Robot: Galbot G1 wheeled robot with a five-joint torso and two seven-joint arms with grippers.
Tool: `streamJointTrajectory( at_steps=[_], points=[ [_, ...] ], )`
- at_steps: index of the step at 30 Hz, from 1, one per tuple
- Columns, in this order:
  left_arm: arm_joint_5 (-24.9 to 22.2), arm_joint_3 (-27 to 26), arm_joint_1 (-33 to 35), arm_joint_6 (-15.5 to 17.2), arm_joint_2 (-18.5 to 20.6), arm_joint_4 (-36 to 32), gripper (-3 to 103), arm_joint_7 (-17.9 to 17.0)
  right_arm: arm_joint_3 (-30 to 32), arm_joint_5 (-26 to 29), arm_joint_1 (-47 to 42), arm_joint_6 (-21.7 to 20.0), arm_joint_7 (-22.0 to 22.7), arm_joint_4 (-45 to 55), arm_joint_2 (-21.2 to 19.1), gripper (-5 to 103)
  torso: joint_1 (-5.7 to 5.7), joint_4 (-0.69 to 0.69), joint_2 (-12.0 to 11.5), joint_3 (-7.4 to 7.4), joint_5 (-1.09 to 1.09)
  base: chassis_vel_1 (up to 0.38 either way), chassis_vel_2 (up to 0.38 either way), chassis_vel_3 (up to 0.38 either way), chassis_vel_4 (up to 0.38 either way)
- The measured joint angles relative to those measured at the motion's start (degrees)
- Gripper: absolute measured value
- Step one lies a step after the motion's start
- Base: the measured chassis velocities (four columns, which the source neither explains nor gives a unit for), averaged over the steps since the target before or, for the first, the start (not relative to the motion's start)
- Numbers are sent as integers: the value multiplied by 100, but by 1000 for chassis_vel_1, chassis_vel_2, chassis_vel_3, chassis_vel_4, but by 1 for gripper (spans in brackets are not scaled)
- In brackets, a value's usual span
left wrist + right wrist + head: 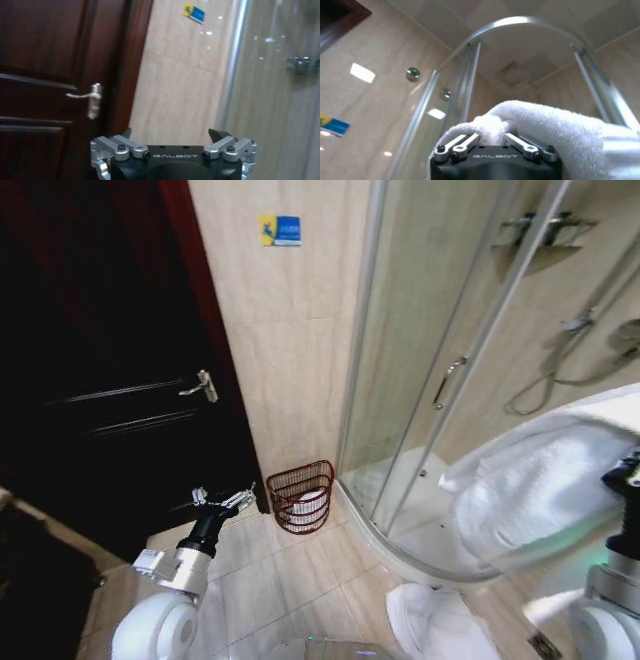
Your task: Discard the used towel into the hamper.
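Towel held high, hamper on the floor.
Right gripper (492,139) is clamped on the towel (555,123); left gripper (222,500), fingers apart, sits at 9 o'clock of the upright, mouth-up hamper (301,496).

Bright tile glare, dark door side

Counting round the room — one hamper (301,497) is sitting on the floor by the tiled wall, and something white is lying inside it. Two grippers are showing: the left gripper (222,500) is hanging empty, the right gripper (490,141) is clutching one big white towel (545,495). A second towel (435,620) is lying on the tiles. One dark door (100,360), one door handle (201,386), one blue sticker (281,230), one shower stall (480,350) — that is all I am counting.
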Motion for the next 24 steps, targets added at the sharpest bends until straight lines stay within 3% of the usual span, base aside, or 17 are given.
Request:
streamJointTrajectory(
  at_steps=[12, 24],
  points=[
    [0, 0, 0, 0, 0, 0, 100, 0, -24, 216, 122, 148, -135, -157, -63, 5, 2, 0, 0, 1, 3, 106, 120, 117, 114],
    [0, 0, 0, 0, 0, 0, 100, 0, -209, 265, 291, -117, -160, -199, -142, 5, 1, -1, 0, 0, -1, 79, 61, 67, 68]
  ],
)
